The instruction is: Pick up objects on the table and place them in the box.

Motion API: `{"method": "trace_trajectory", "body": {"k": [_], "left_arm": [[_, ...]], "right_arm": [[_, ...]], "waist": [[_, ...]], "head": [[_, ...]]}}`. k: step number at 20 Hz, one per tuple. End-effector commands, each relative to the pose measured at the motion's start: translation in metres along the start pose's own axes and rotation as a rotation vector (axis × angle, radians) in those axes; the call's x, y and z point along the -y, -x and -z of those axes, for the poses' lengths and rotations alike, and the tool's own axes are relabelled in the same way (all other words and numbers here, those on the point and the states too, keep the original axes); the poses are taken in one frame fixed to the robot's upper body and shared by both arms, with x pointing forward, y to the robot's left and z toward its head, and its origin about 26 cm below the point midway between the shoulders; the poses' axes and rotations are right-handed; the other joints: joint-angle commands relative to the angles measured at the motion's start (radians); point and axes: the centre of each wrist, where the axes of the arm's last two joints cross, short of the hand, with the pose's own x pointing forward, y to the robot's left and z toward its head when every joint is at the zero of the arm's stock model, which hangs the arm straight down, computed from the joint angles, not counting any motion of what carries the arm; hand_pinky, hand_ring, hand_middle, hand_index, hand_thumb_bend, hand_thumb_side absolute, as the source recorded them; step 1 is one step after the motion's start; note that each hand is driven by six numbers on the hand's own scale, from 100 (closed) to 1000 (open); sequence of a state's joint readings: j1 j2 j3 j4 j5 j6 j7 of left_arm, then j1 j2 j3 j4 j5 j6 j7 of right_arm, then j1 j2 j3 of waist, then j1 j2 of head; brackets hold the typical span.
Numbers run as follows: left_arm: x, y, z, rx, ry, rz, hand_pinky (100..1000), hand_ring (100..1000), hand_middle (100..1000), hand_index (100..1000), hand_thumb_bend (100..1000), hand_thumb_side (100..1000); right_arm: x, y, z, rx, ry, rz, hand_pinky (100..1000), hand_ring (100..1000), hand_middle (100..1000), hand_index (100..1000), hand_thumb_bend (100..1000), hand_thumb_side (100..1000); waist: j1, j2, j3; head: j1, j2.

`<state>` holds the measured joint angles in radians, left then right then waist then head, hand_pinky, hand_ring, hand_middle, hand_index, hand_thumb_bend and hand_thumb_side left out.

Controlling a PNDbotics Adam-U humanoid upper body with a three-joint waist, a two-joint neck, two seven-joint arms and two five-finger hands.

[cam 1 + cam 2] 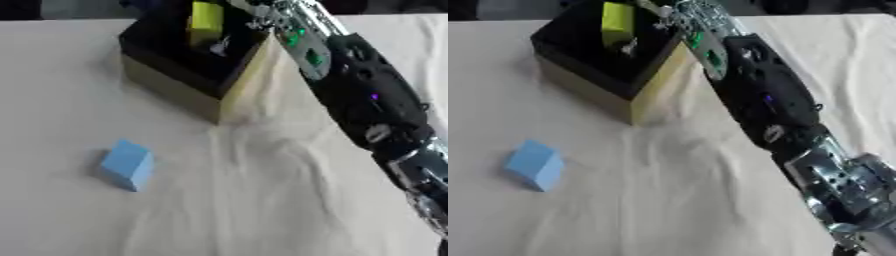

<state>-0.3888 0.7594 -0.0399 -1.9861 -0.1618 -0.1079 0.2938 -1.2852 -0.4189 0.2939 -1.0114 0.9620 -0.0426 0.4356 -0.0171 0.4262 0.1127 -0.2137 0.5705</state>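
The yellow block (617,21) is being held by the right hand (661,14) over the far box (654,87); it should be lowered inside before being released.

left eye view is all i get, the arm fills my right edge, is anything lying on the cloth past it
observer: The right eye view shows a wider strip of cloth beyond the right arm. Only wrinkled white fabric shows there.

operator: ok, and the arm runs off my lower right edge, what comes below the black part

observer: In the right eye view the black part is followed by a silver open-frame section, which runs down to the lower right corner of the picture.
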Motion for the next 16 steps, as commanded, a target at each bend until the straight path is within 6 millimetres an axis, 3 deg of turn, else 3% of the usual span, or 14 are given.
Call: {"method": "trace_trajectory", "body": {"k": [1,4,8,13,16], "left_arm": [[-0.008,-0.004,0.005,0.027,0.004,0.019,664,741,761,892,352,1000],[-0.008,-0.004,0.005,0.026,0.002,0.018,664,741,761,892,353,1000],[-0.008,-0.004,0.005,0.024,0.002,0.019,663,740,760,892,354,1000],[-0.008,-0.004,0.005,0.021,-0.001,0.017,662,740,760,892,352,1000],[-0.009,-0.005,0.007,0.024,-0.004,0.017,663,742,761,892,355,1000]], "right_arm": [[0.020,0.002,-0.003,-0.030,0.061,-0.057,848,923,828,881,440,628],[0.024,0.001,-0.003,-0.050,0.084,-0.098,852,932,835,885,513,690],[0.026,-0.001,-0.004,-0.055,0.096,-0.122,851,930,831,883,502,669],[0.035,-0.002,-0.010,-0.018,0.145,-0.061,838,905,794,861,335,607],[0.050,-0.005,-0.027,0.048,0.214,0.000,833,894,775,841,231,631]], "waist": [[0.002,-0.028,0.000],[0.002,-0.032,-0.003],[0.003,-0.037,-0.005],[0.007,-0.044,-0.010],[0.009,-0.048,-0.017]], "head": [[0.001,0.003],[0.002,0.007],[0.003,0.009],[0.009,0.012],[0.024,0.019]]}}
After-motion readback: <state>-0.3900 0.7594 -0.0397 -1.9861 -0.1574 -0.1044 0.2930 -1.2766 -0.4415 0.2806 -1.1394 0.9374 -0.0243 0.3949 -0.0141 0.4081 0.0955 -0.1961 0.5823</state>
